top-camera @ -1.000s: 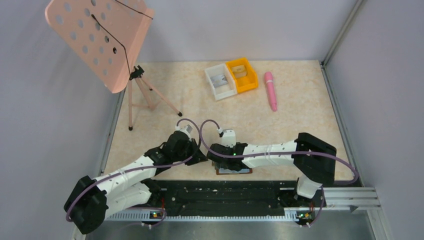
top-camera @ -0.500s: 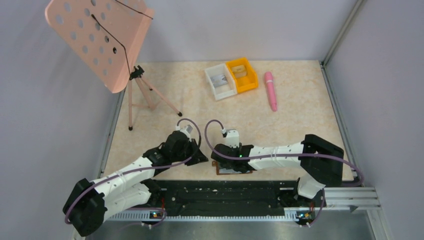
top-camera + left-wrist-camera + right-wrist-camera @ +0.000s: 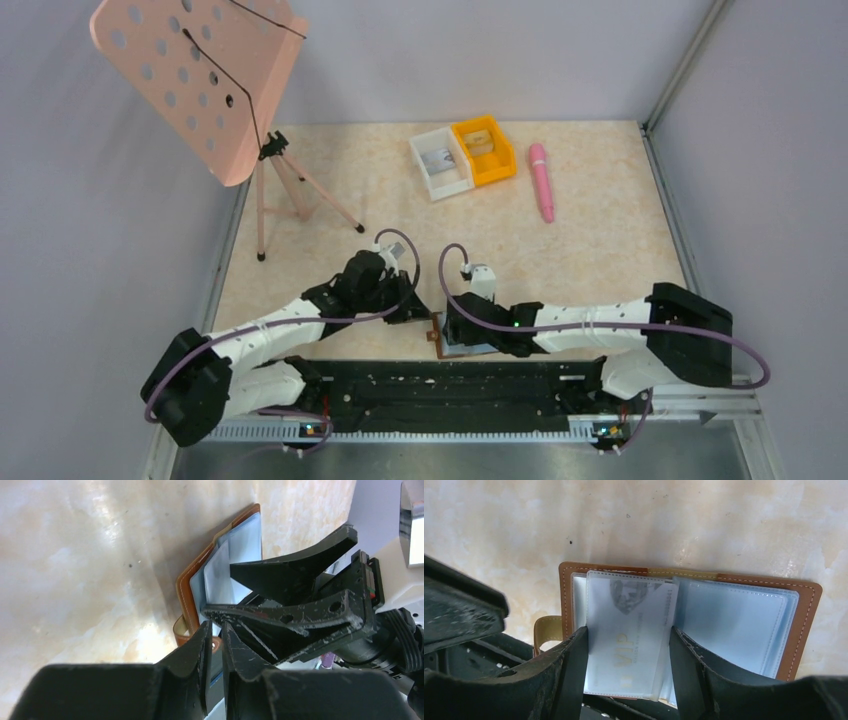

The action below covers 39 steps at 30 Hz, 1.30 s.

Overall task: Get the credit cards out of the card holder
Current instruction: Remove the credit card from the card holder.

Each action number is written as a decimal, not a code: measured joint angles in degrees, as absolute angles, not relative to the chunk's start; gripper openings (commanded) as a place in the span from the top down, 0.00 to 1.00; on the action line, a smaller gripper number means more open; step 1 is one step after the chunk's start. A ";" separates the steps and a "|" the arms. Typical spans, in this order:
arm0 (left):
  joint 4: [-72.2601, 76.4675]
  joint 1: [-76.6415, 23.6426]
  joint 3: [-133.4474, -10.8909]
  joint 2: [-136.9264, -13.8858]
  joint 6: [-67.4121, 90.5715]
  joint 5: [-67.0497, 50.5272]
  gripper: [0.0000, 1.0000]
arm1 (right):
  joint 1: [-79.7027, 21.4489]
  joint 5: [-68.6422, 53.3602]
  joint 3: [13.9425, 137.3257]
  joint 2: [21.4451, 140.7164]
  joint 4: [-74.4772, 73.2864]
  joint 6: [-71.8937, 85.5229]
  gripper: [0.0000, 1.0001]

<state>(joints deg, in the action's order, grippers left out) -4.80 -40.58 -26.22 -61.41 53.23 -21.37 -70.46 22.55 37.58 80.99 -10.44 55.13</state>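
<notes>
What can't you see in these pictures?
- Top view: most of the wallet, under the right arm.
- Top view: what is inside the white bin and orange bin, too small.
- Right wrist view: whether the right end effector grips the VIP card, its fingers cover the card's sides.
- Right wrist view: any other cards, the pockets are cloudy.

The whole table (image 3: 600, 250) is seen from high above its near edge. The open wallet (image 3: 809, 610) is shown close up from both wrists, small from above.

Brown card holder (image 3: 808, 620), orange bin (image 3: 503, 160), pink pen (image 3: 541, 182)
</notes>
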 measured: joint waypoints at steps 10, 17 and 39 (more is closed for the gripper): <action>3.14 -40.58 -28.36 -73.28 53.67 -25.39 0.87 | -69.43 19.75 30.61 73.23 -2.72 55.27 0.45; 3.95 -40.58 -29.15 -77.32 53.60 -25.93 0.91 | -68.14 17.67 25.52 66.11 2.48 55.13 0.44; -6.61 -40.97 -41.12 -79.29 51.20 -25.61 0.84 | -61.71 9.52 15.25 59.29 14.41 55.37 0.43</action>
<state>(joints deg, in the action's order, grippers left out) -6.61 -40.97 -41.12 -79.29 51.20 -25.61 -61.71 9.52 15.25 59.29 14.41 55.37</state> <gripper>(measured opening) 0.165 0.575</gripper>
